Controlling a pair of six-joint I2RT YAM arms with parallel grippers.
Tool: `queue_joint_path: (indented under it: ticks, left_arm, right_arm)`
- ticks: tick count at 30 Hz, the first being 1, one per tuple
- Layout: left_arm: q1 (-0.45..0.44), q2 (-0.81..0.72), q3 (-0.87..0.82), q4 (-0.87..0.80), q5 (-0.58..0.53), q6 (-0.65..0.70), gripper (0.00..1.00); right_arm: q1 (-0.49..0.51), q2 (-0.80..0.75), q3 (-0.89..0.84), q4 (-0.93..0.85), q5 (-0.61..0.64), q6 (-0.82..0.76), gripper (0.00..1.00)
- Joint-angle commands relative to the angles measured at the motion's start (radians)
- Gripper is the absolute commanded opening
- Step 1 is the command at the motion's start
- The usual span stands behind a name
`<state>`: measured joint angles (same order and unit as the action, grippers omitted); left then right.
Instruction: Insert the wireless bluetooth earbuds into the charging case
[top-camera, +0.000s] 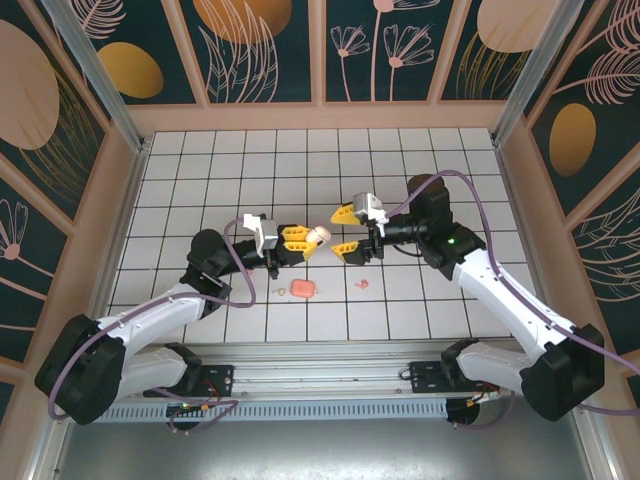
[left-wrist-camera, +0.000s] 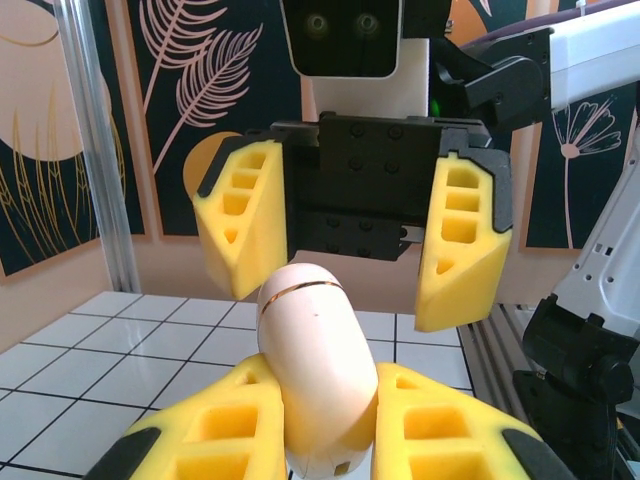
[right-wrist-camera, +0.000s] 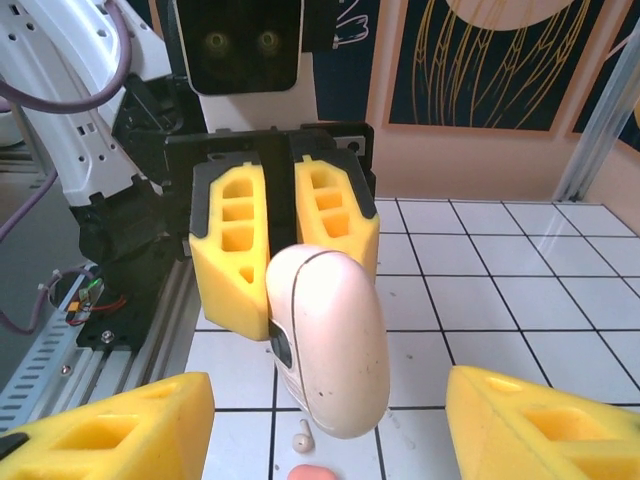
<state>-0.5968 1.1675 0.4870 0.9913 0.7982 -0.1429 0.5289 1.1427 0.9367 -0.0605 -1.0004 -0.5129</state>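
My left gripper (top-camera: 300, 240) is shut on the charging case (top-camera: 318, 236), a cream oval pod held off the table with its lid seam closed. The left wrist view shows the charging case (left-wrist-camera: 315, 370) rising between my yellow fingers (left-wrist-camera: 210, 440). My right gripper (top-camera: 345, 231) faces it, open, one finger on each side of the case's free end and apart from it. From the right wrist, the charging case (right-wrist-camera: 330, 340) hangs between my wide-set fingers (right-wrist-camera: 110, 430). One earbud (top-camera: 364, 283) lies on the tiles below the right gripper. Another earbud (top-camera: 281, 291) (right-wrist-camera: 304, 434) lies to the left of it.
A salmon-pink rounded piece (top-camera: 303, 288) (right-wrist-camera: 310, 472) lies on the white grid table (top-camera: 200, 180) between the two earbuds. Wooden walls with patterned panels enclose the table. A metal rail (top-camera: 320, 375) with the arm bases runs along the near edge.
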Motion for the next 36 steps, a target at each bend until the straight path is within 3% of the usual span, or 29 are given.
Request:
queue_joint_path:
  ticks: [1,22,31,36]
  left_arm:
    - [-0.002,-0.030,0.014,0.031,0.019,-0.003,0.12]
    - [-0.003,-0.033,0.023,0.027,0.024,-0.009,0.12]
    - [-0.003,-0.031,0.026,0.031,0.027,-0.017,0.12]
    - [-0.002,-0.029,0.023,0.032,0.022,-0.019,0.12]
  right_arm:
    - [-0.005,0.022,0.049,-0.012,-0.048,-0.029,0.62]
    - [0.013,0.114,0.143,-0.139,-0.146,-0.125,0.39]
    - [0.042,0.129,0.149,-0.138,-0.163,-0.132,0.41]
    - [0.045,0.140,0.162,-0.153,-0.173,-0.140,0.35]
